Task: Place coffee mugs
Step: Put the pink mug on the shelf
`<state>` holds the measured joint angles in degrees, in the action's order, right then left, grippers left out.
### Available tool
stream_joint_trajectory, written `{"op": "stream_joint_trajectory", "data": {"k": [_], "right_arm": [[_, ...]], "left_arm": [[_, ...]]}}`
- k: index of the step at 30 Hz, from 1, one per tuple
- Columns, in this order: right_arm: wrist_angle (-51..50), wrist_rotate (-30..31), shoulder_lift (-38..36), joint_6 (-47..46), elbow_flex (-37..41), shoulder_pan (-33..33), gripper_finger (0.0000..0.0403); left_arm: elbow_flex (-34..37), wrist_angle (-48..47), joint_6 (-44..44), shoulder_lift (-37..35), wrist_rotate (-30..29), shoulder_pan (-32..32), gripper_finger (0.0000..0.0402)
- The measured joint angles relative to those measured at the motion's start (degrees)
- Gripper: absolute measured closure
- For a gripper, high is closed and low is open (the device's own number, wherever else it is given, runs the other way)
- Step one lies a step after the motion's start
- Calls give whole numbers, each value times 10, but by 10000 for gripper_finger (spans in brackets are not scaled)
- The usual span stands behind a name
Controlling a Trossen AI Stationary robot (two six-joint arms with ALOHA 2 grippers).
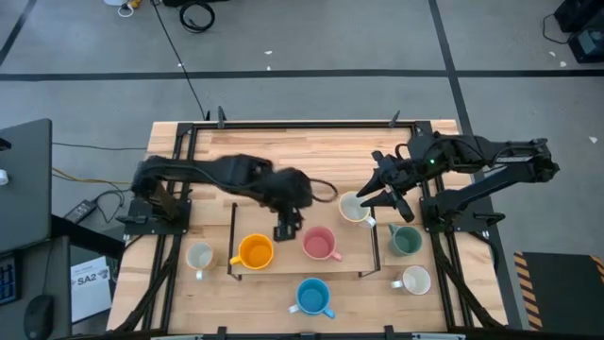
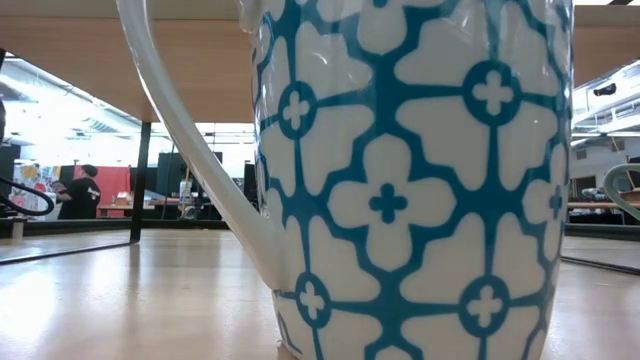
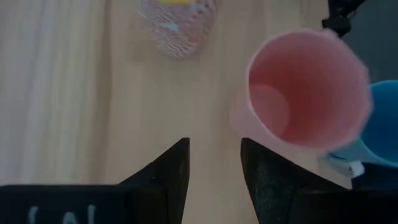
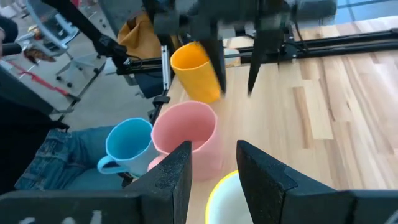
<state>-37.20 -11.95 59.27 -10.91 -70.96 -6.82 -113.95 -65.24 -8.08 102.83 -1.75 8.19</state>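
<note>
Left claw [image 1: 287,229] is hovering part open and empty between orange mug [image 1: 255,251] and pink mug [image 1: 319,244], centre frame. Right claw [image 1: 382,196] is hovering part open and empty above a white mug [image 1: 353,209]; next, probably retreating cleanly.

The table [image 1: 311,142] is showing pale, light wood with blond planks, framed by black rails. The orange mug [image 1: 255,252] is glowing a warm yellow-orange, and the pink mug [image 1: 319,244] beside it is showing a soft salmon pink inside and out. The blue mug [image 1: 312,297] is appearing sky blue from above, while at table height another mug is displaying a white ground covered in a blue four-petal flower and circle pattern. The dark green mug [image 1: 405,240] is looking a muted grey-green. Three cream mugs [image 1: 355,209] are showing off-white. Both arms are appearing black, and the floor [image 1: 311,47] is looking grey with dark lines.
</note>
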Motion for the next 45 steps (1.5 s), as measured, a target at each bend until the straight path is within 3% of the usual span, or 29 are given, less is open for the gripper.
{"op": "stream_joint_trajectory", "data": {"k": [4,9,13,19,24,31,45], "right_arm": [[-2,53,-7,-43,0,-47,270],[-15,148,-9,-106,0,-117,270],[-25,223,-1,-159,0,-175,270],[-18,295,25,-230,0,-252,270],[-17,350,67,-293,0,-310,270],[35,409,144,-315,0,-360,270],[97,495,241,-314,0,-383,270]], "left_arm": [[0,-4,29,-66,-11,-6,251],[32,-22,40,-158,-79,12,251],[146,11,21,-246,-123,30,251],[337,135,-9,-378,-124,33,251],[423,175,-18,-452,-120,33,251],[458,191,-18,-502,-120,33,251],[458,194,-17,-508,-120,33,251]]}}
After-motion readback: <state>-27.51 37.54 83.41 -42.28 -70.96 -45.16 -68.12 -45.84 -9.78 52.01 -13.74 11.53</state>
